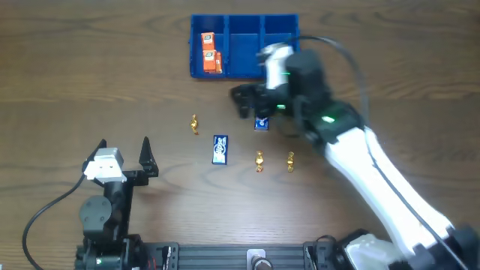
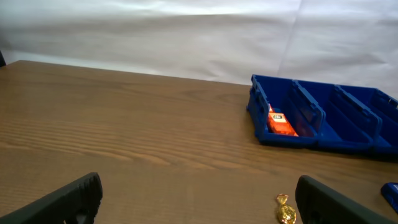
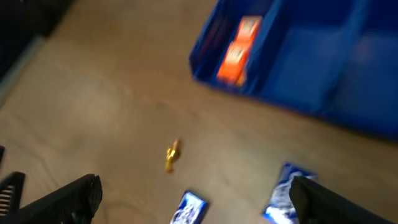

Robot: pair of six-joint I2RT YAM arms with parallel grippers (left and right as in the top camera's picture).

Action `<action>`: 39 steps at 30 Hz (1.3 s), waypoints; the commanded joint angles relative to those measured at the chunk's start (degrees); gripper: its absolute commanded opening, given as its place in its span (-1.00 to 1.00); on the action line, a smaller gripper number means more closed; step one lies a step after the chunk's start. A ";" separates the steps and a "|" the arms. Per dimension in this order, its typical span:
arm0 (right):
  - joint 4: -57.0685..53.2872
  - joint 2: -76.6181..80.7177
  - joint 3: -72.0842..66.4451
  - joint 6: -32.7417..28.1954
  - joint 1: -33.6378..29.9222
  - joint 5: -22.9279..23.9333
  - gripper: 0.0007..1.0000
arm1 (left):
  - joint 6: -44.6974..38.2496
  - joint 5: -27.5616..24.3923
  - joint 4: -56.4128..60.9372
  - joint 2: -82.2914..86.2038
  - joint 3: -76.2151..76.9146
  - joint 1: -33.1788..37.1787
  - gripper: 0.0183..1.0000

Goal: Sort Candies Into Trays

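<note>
The worktop (image 1: pixel 90 60) carries a blue tray (image 1: pixel 244 45) with orange candies (image 1: pixel 209 52) in its left compartment. My right gripper (image 3: pixel 194 186) hangs wide open and empty by a blue packet (image 3: pixel 286 193). I expect it to be light, flat and slick, so I'd pinch its narrow sides. Gold sweets (image 1: pixel 259 161) lie near. My left gripper (image 1: pixel 124 146) gapes empty.
</note>
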State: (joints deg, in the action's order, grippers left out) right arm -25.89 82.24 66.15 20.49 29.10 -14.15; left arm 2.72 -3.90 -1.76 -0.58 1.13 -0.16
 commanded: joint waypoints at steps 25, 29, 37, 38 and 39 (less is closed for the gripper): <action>-18.84 35.85 15.63 36.15 21.31 21.68 0.85 | -0.61 -0.39 -2.45 0.33 -0.85 0.15 1.00; -18.64 36.79 15.63 36.13 21.31 21.68 0.68 | -0.61 -0.39 -2.45 0.33 -0.85 0.15 1.00; -18.14 36.83 15.65 36.09 21.33 22.34 -0.11 | -0.61 -0.39 -2.45 0.33 -0.85 0.15 1.00; -18.18 36.83 15.69 36.02 21.33 22.32 -0.20 | -0.61 -0.39 -2.45 0.33 -0.85 0.15 1.00; -18.18 36.83 15.76 35.41 21.35 22.32 -0.28 | -0.61 -0.39 -2.45 0.33 -0.85 0.15 1.00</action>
State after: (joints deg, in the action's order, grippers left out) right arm -44.05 118.45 80.68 56.38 50.39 7.11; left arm 2.72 -3.92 -1.76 -0.58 1.13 -0.14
